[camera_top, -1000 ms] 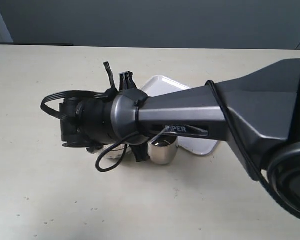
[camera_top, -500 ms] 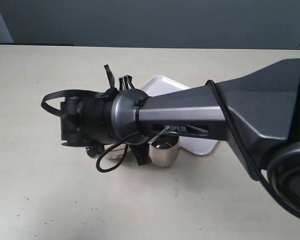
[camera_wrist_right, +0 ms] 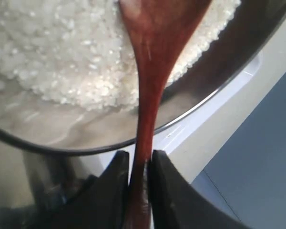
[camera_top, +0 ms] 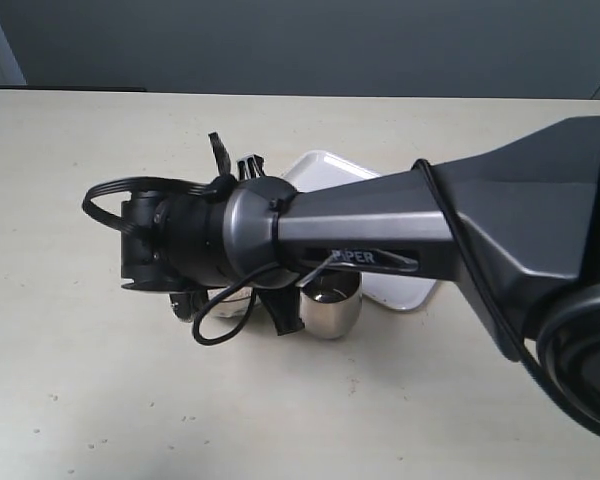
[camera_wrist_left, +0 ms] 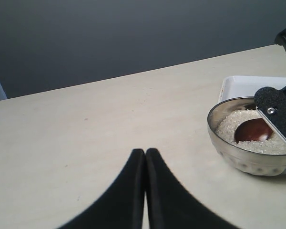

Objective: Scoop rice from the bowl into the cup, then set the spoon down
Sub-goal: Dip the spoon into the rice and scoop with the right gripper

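Note:
The steel bowl (camera_wrist_left: 238, 160) holds a mound of white rice (camera_wrist_left: 228, 128). The wooden spoon's oval head (camera_wrist_left: 252, 130) lies on the rice. My right gripper (camera_wrist_right: 139, 160) is shut on the spoon's thin handle (camera_wrist_right: 148, 109), just outside the bowl's rim (camera_wrist_right: 219, 83). In the exterior view my right arm (camera_top: 380, 230) hides the bowl. The steel cup (camera_top: 330, 305) stands upright just under that arm. My left gripper (camera_wrist_left: 145, 153) is shut on nothing and hovers over bare table, apart from the bowl.
A white tray (camera_top: 320, 165) lies behind the bowl and cup, partly under my right arm; its rim (camera_wrist_left: 248, 86) also shows behind the bowl. The beige table (camera_top: 80, 400) ends at a dark wall behind.
My right arm's wrist has shifted slightly towards the table's front. A little more of the cup's mouth shows than a second ago.

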`<state>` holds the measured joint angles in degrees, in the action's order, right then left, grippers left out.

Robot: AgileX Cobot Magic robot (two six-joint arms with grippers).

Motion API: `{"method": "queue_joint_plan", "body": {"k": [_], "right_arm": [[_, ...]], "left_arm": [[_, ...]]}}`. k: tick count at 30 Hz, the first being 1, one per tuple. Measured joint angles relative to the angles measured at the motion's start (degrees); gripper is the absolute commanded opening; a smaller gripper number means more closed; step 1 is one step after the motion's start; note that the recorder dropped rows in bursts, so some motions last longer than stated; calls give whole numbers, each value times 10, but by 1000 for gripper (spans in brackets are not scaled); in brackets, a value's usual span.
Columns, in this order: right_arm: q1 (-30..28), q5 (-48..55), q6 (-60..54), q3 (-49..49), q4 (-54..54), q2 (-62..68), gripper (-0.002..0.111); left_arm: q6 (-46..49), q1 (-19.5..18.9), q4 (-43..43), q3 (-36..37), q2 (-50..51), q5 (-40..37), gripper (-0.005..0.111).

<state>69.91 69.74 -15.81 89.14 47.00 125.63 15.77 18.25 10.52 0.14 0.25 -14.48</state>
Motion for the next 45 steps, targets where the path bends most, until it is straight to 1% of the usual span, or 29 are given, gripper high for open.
{"method": "queue_joint_plan", "body": {"k": [15,25,45], "right_arm": [[-6,-22,-35,0,-33,-13,-1],[-16,-37,-41,21,-59,-19,-1],[-23,-36,-66,21,-103,-27,-1]], "left_arm": [[0,0,0,0,0,0,1],[0,0,0,0,0,0,1],[0,0,0,0,0,0,1]]}}
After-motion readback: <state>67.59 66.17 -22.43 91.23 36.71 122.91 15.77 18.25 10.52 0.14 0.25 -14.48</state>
